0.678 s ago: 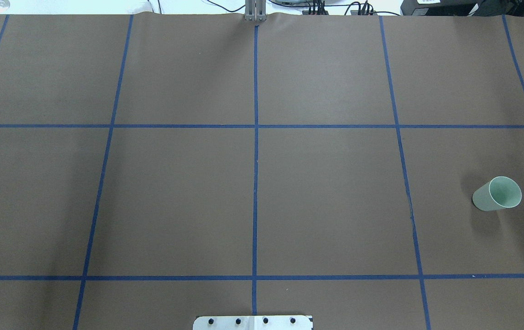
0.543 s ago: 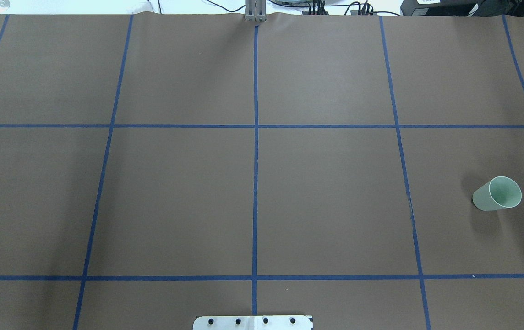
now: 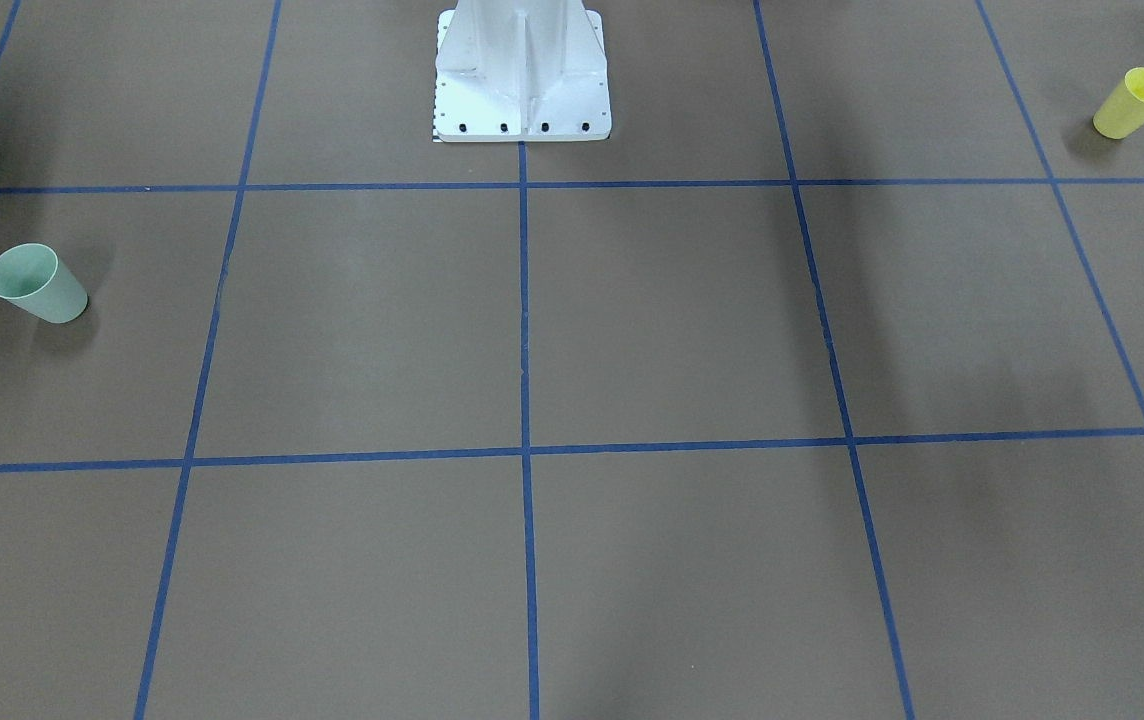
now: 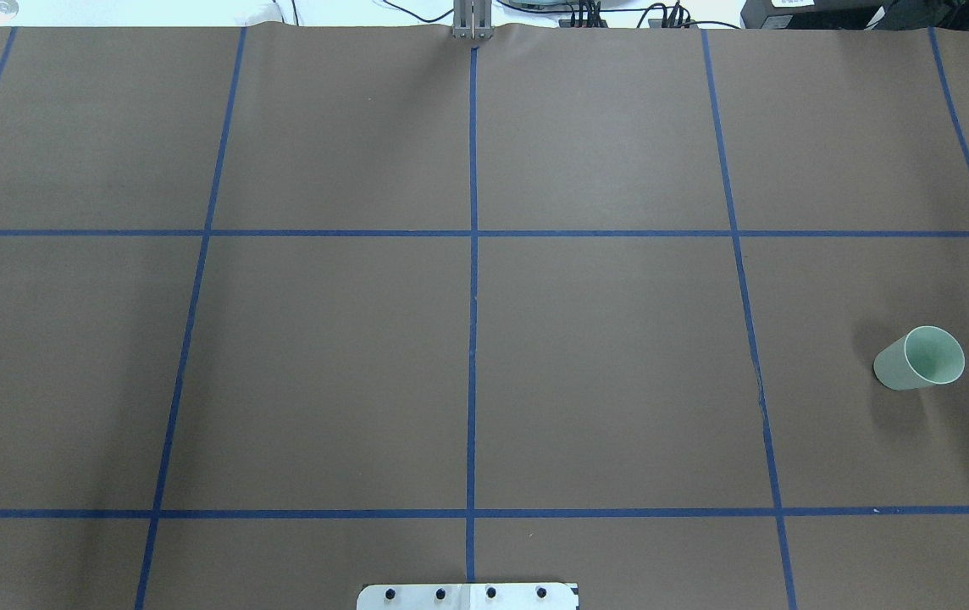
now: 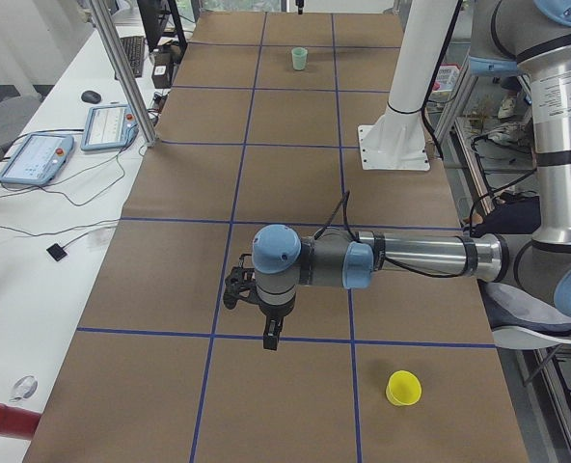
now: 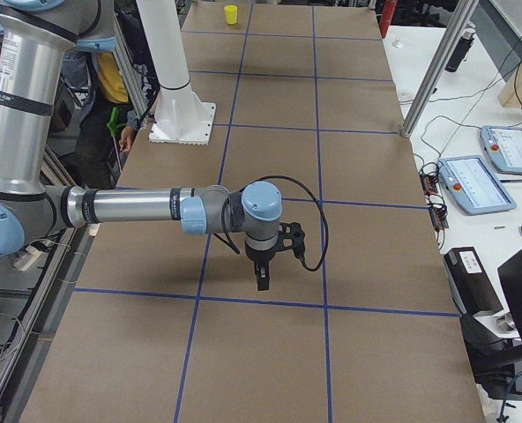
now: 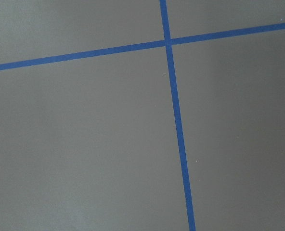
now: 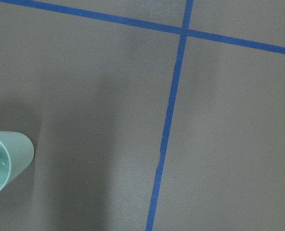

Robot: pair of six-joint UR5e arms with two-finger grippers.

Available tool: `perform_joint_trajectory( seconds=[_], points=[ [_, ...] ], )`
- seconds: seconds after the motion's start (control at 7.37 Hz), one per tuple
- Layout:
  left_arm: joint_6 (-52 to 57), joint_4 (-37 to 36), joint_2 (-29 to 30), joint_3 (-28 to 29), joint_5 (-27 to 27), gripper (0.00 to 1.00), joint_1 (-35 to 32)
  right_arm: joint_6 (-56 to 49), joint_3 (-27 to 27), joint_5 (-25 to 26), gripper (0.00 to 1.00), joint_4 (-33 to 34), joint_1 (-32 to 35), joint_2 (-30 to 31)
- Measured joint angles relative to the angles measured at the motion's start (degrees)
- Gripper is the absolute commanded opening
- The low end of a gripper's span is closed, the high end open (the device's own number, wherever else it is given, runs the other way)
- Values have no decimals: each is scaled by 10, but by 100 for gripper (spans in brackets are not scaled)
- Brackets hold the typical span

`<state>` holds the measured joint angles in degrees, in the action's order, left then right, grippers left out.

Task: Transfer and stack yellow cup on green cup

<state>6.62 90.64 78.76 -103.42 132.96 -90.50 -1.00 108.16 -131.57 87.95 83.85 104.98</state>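
**At the two ends of the table, two cups stand well apart**

Close below me, my left gripper (image 5: 269, 336) hangs over the brown table (image 4: 323, 364), above the blue tape lines (image 7: 174, 110). My right gripper (image 6: 262, 278) hangs the same way on my other side. Both show only from the table's ends, small and dark. So I cannot tell if their fingers are spread or pressed together. Neither one touches a cup.

The yellow cup (image 5: 403, 388) stands rim up near the table's corner on my left, close to my edge. The green cup (image 4: 918, 358) stands rim up farther out, near the table's right end.

I think the yellow cup is light, thin and smooth. It could tip, slip or bend if I squeeze hard. I would take it by the wall a little under the rim, with a soft pinch, and keep it straight up.

Some things are hard to see. The camera over my shoulders misses the yellow cup. My left wrist camera shows only table and tape. My right wrist camera cuts the green cup off at the picture's edge.
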Motion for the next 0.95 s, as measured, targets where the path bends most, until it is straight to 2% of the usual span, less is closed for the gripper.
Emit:
perform_joint_trajectory(
  seconds=[0.95],
  points=[
    [-24, 99, 65, 11, 2, 100, 0, 0, 1, 0, 100, 0, 0, -1]
  ],
)
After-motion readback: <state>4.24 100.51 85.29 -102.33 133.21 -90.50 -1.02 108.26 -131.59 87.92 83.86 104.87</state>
